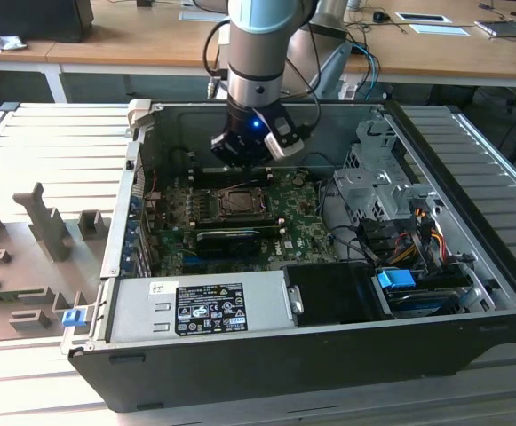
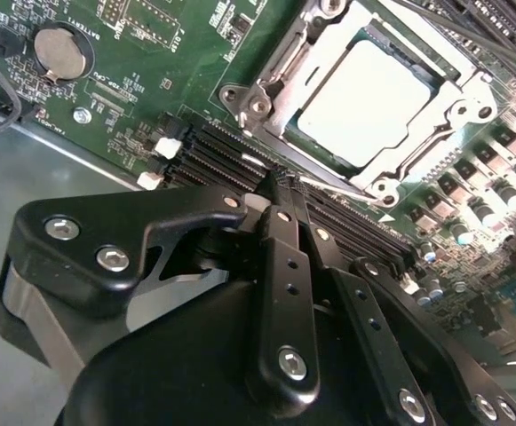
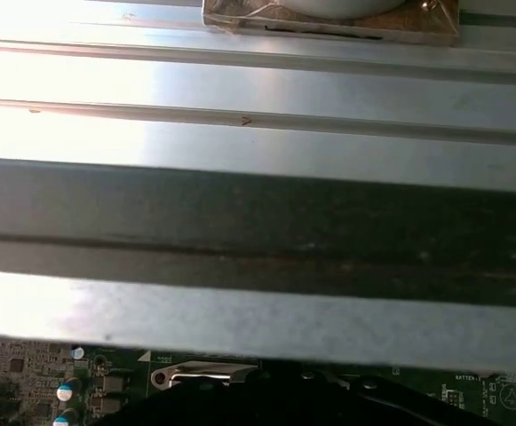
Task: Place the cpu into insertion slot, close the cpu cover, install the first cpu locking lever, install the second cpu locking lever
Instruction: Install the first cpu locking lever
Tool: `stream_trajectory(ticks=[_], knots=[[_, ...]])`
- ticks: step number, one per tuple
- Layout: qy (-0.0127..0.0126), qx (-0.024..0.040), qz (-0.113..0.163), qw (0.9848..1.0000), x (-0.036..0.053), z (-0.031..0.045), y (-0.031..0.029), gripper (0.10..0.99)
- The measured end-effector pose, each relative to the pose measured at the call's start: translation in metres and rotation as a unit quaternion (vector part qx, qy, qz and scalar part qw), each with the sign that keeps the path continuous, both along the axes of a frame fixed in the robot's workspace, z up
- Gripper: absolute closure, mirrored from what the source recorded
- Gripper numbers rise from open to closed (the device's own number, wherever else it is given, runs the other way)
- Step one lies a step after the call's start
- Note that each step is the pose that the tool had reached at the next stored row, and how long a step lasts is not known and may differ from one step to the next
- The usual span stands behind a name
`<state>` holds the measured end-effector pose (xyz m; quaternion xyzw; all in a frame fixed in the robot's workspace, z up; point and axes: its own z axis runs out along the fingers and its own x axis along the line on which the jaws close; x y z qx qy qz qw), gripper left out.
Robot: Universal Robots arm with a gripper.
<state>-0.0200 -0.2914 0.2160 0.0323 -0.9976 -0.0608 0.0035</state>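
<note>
The cpu (image 2: 364, 102) lies flat in the insertion slot (image 2: 266, 98), its silvery-grey face up. The cpu cover (image 2: 471, 93), a silvery frame, lies down around it with the chip showing through its window. A thin metal lever rod (image 2: 324, 180) runs along the socket's edge nearest the gripper. My gripper (image 2: 281, 184) has its black fingers (image 2: 284, 266) drawn together with nothing between them, the tips just beside that rod. In the exterior view the gripper (image 1: 247, 158) hangs inside the open case, just behind the insertion slot (image 1: 242, 202) on the green motherboard (image 1: 297, 226).
Black memory slots (image 2: 222, 155) lie under the fingertips, a coin battery (image 2: 62, 51) beyond them. A power supply (image 1: 200, 306) fills the case's front, with a drive cage (image 1: 377, 177) and cables (image 1: 408, 240) on the exterior view's right. The case wall (image 3: 258, 222) stands close.
</note>
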Motion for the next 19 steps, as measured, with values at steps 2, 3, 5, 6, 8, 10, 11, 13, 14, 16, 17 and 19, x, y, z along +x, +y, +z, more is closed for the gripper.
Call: stream_trajectory(ticks=[2,3,5,6,8,10,11,13,14,16,17,19], knots=[[0.002,0.0005,0.0,1.0,0.002,-0.0006,0.0001,0.98],[0.0028,0.0008,0.0,1.0,0.0026,-0.0009,0.0001,0.98],[0.0051,0.0011,0.001,1.0,0.0046,-0.0018,0.0002,0.98],[0.0059,0.0011,0.001,1.0,0.0054,-0.0023,0.0002,0.98],[0.0073,0.0014,0.001,1.0,0.0066,-0.0038,0.0002,0.98],[0.0076,0.0017,0.003,1.0,0.0075,-0.006,0.0002,0.98],[0.0076,0.0017,0.003,1.0,0.0077,-0.0066,0.0002,0.98],[0.0076,0.0017,0.004,1.0,0.0079,-0.0091,0.0002,0.98],[0.0076,0.0016,0.004,1.0,0.0079,-0.0103,0.0002,0.98],[0.0077,0.0016,0.004,1.0,0.0081,-0.0115,0.0002,0.98],[0.0077,0.0015,0.004,1.0,0.0081,-0.0115,0.0001,0.98],[0.0077,0.0012,0.004,1.0,0.0084,-0.0117,0.0001,0.98]])
